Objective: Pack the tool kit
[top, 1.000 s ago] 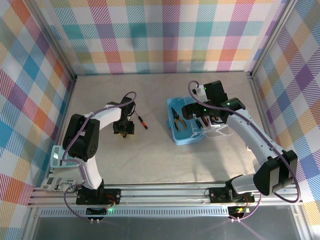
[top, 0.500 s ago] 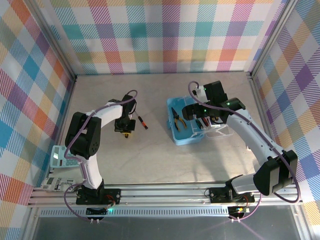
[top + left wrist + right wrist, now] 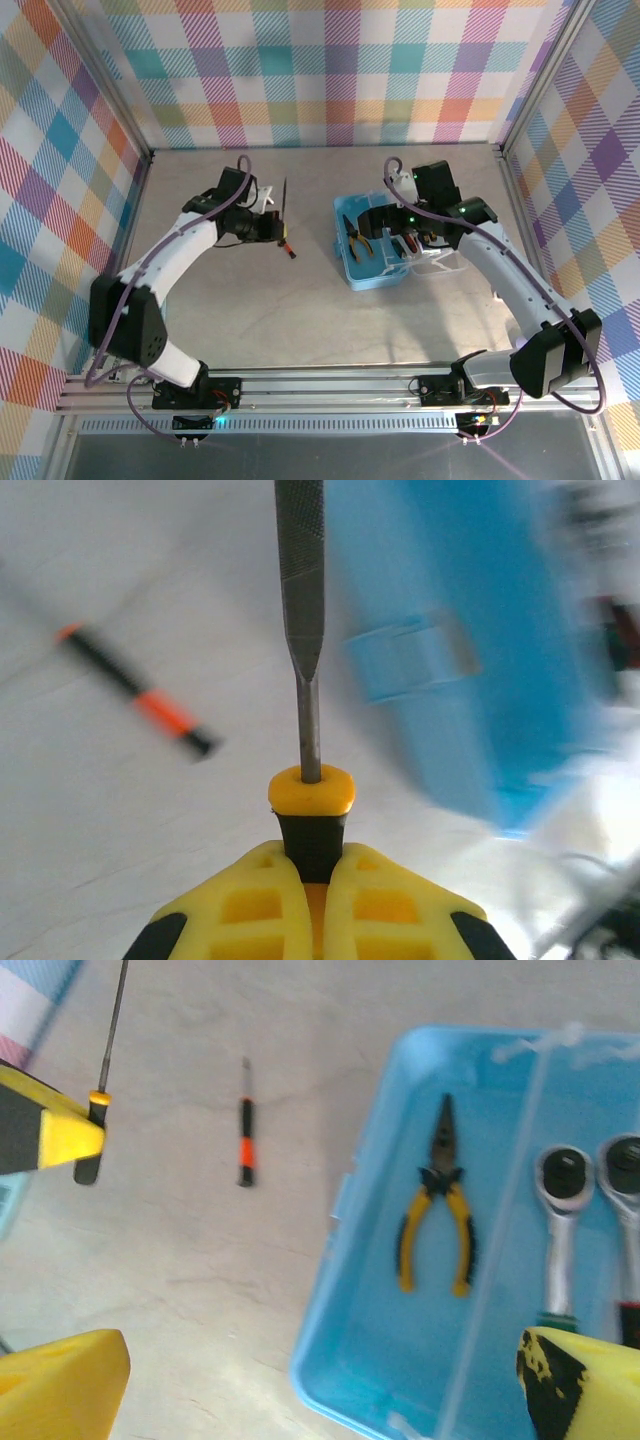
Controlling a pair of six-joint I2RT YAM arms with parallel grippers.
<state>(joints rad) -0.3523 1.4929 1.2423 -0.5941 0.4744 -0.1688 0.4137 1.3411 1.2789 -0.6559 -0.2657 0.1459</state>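
One slim file, light, stiff: my left gripper closed tight on black handle, top view, upper left of centre. Bare steel slippery; handle safest hold. Blue box centre-right; right gripper spread wide, empty.

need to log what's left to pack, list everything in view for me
box: one, light blue, open, on the table right of centre
pliers: one pair, yellow and black handles, lying in the box
ratchet wrenches: two, silver heads, side by side in the box, right of the pliers
screwdriver: one, black and orange, lying on the table left of the box
file: one, grey steel with a yellow and black handle, held off the table
table: one, pale grey
walls: plaid, many colours, on three sides
left fingers: two, yellow, shut on the file's handle
right fingers: two, yellow, open, above the box
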